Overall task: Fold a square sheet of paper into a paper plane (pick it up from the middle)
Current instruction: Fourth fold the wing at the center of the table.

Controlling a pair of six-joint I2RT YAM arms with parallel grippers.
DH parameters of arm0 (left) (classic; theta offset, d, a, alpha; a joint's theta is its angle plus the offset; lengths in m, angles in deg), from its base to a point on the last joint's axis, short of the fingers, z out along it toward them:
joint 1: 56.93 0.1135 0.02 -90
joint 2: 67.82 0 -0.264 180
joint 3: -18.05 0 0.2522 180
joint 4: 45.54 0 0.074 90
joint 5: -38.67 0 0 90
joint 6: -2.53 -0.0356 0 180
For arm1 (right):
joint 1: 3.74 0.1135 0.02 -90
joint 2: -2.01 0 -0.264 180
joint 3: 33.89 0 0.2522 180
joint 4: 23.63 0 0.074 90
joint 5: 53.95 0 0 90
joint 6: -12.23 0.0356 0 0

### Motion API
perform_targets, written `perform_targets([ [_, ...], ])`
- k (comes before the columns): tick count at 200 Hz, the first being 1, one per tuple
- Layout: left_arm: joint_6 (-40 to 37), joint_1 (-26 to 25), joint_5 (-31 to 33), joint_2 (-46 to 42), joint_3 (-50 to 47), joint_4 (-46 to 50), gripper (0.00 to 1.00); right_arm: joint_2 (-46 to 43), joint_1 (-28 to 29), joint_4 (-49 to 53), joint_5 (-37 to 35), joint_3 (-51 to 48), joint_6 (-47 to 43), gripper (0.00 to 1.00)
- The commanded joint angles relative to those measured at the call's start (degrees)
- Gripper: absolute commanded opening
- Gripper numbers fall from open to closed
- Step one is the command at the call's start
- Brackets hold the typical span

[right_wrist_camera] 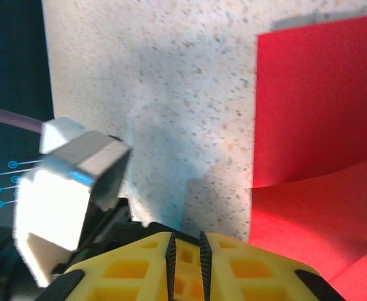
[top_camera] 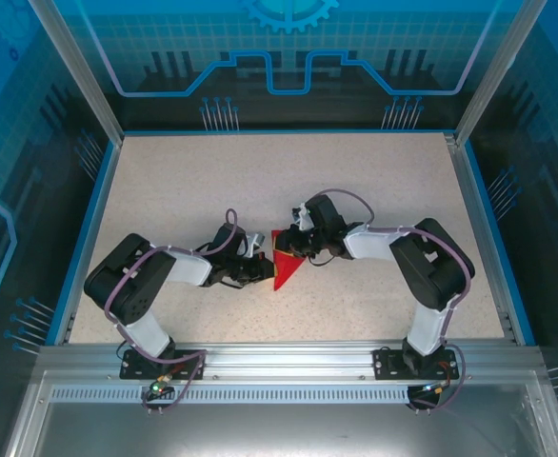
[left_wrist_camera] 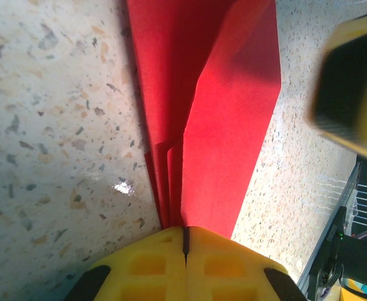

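The square sheet of paper (top_camera: pixel 285 270) is bright red and folded into a narrow pointed shape on the speckled table, its tip toward the arms. My left gripper (top_camera: pixel 264 270) comes at it from the left. In the left wrist view the yellow jaws (left_wrist_camera: pixel 185 231) are shut on the stacked folded edges of the sheet (left_wrist_camera: pixel 227 125), which runs away from the fingertips with one flap raised. My right gripper (top_camera: pixel 297 249) sits at the sheet's far right end. In the right wrist view its jaws (right_wrist_camera: pixel 186 237) stand slightly open with nothing between them, and the sheet (right_wrist_camera: pixel 321 125) lies just to their right.
The left arm's grey-white wrist block (right_wrist_camera: pixel 64 188) is close on the left of the right fingers. A blurred yellow and black part of the right gripper (left_wrist_camera: pixel 352 94) hangs over the sheet's right side. Blue rails (top_camera: pixel 89 219) border the speckled table (top_camera: pixel 193 181).
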Motion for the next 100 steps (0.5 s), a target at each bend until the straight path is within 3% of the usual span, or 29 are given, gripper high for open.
perform_targets([
  [1, 0.3, -0.2, 2.1, 0.5, -0.9, 2.4, 0.0, -2.1, -0.7, 3.2, -1.2, 0.3, -2.1, 0.21],
  [100, 2.5, -0.3, 2.2, -1.4, -3.6, -2.2, 0.0, 1.2, -0.8, 3.8, -3.5, 0.7, -0.3, 0.19],
])
